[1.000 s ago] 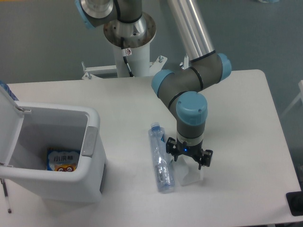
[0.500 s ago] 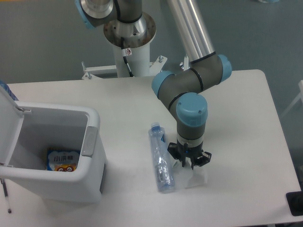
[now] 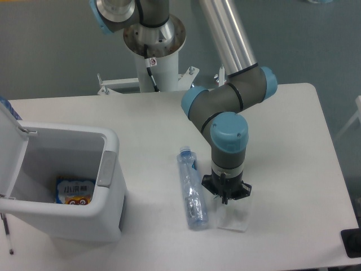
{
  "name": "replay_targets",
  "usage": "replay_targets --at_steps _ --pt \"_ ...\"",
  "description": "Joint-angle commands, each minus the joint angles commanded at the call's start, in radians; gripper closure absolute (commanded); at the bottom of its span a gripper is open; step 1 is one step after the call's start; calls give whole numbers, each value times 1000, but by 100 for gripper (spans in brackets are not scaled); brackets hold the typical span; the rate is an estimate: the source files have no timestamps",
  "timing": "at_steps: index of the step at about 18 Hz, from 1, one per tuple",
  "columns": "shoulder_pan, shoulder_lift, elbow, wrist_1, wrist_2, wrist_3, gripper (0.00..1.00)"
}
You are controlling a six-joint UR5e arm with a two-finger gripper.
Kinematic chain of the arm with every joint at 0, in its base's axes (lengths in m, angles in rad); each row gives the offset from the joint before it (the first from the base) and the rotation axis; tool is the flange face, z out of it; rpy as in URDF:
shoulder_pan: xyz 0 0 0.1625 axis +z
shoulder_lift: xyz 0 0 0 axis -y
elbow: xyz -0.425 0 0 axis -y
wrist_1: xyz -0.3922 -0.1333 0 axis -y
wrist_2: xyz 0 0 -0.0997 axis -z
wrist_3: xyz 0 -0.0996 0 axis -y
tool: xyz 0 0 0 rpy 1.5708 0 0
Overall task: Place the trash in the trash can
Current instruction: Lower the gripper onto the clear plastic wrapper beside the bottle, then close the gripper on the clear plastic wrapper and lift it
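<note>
A clear plastic water bottle (image 3: 190, 189) with a blue cap lies lengthwise on the white table, cap toward the back. Just right of it a small translucent plastic bag (image 3: 233, 216) lies on the table under my gripper (image 3: 225, 197), whose fingers have closed together on the bag's top edge. The white trash can (image 3: 110, 169) stands at the left with its lid swung open.
A blue-and-orange snack packet (image 3: 75, 191) lies on the bottom of the trash can. The arm's white base pedestal (image 3: 156, 51) stands behind the table. A dark object (image 3: 352, 243) sits at the table's right front corner.
My gripper fingers have gone from spread wide to closed on the bag's top. The bag has shifted slightly to the right and still lies on the table under the fingers.
</note>
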State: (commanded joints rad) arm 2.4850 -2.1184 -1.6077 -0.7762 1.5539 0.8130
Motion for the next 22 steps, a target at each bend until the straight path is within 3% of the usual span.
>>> replay_targets --at_steps 11,22 --pt "9 18 68 -2 -52 -83 92" --pt "5 178 74 -11 -251 -185 92"
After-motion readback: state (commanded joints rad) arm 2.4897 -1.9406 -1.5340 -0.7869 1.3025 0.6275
